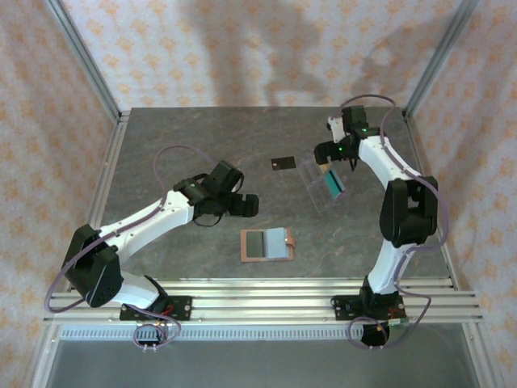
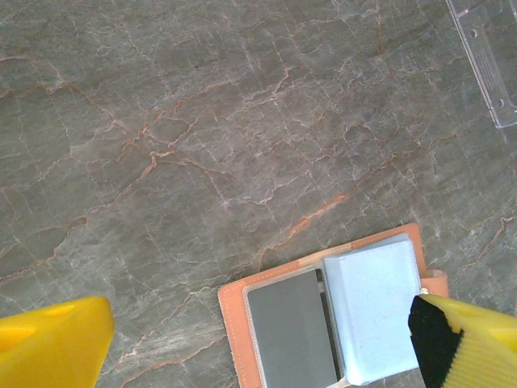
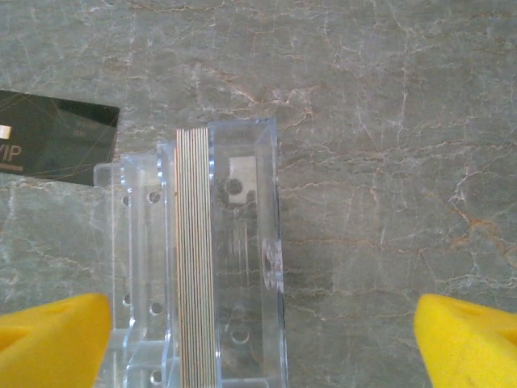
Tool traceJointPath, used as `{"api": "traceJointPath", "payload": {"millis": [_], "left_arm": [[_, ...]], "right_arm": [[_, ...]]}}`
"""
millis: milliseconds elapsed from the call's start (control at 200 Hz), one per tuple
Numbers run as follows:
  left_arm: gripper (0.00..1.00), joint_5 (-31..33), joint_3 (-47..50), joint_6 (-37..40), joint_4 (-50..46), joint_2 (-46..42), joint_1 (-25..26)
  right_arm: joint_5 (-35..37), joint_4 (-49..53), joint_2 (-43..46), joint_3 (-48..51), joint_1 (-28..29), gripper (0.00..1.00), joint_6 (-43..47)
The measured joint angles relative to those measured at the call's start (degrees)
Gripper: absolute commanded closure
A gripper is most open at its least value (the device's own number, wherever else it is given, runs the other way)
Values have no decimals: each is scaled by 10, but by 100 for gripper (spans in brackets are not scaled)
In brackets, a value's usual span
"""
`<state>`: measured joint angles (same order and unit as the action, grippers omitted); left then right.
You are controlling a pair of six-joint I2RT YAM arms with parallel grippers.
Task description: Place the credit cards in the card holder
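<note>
Top view first. Seeing the right gripper (image 1: 329, 166) spread wide and holding nothing, hanging right over a clear stand (image 1: 313, 192) with the teal card (image 1: 333, 186) propped inside. Black card (image 1: 282, 163) lying flat on the tabletop (image 1: 186, 137), just left of the stand. Holder (image 1: 266, 244) sitting open nearer the bases, between the two arms and closest to the left gripper (image 1: 246, 204), which is also wide open and empty.

Left wrist next. Looking down at the holder opened like a book, low in the shot between the spread fingers. No card visible in the sleeves. The right finger (image 2: 472, 343) doesn't touch its edge, just hangs above it.

Right wrist last. Looking down on the cards (image 3: 194, 267) standing on edge as a tight stack in the stand, a bit left of centre between the fingers. Long edges running straight away from the camera, so crosswise to the closing line. Probably means dropping straight down and pinching across the faces, no wrist twist needed. Clearly a right-arm pick, then a carry toward the near-left to reach the holder.
</note>
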<state>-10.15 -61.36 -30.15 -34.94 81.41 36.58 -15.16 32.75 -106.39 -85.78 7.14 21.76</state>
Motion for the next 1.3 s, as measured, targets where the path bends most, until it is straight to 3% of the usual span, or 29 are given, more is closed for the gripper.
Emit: {"api": "traceJointPath", "payload": {"millis": [621,1036,1172,1302], "left_arm": [[4,0,0,0,0,0,0],[4,0,0,0,0,0,0],[4,0,0,0,0,0,0],[4,0,0,0,0,0,0]], "right_arm": [[80,-75,-28,41,11,1,24],[137,-96,26,58,11,0,32],[144,-100,31,58,11,3,38],[143,-99,31,58,11,19,39]]}}
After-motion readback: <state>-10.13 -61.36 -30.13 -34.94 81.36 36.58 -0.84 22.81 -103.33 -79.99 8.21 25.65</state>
